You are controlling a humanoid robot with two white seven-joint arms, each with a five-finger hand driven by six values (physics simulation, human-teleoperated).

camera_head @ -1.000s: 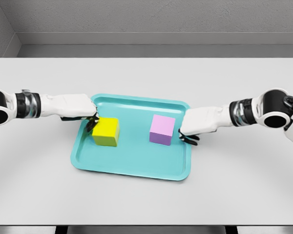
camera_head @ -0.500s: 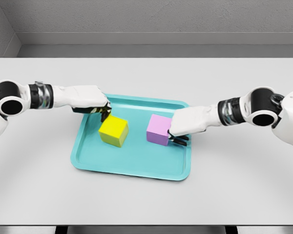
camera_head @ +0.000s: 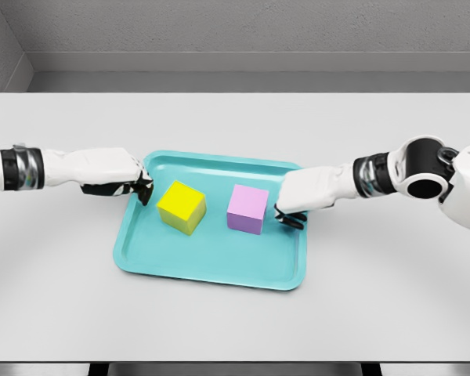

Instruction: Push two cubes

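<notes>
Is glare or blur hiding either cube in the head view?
Head view: no glare or blur; even, soft light. The yellow cube and purple cube show crisp edges on the teal tray, casting only faint shadows.

Both arms are clad in smooth white shells broken by dark joints. The left arm [camera_head: 70, 166] shows a black band with a thin grey ring near the image edge, left of the teal tray [camera_head: 211, 270]. The left hand [camera_head: 124, 178] has a white back and black fingers [camera_head: 145, 190]. The right arm [camera_head: 360, 178] carries a black and grey ringed cuff and a large round joint [camera_head: 423, 168] with a black disc face. The right hand [camera_head: 298, 200] is white with black fingertips [camera_head: 291, 220].
</notes>
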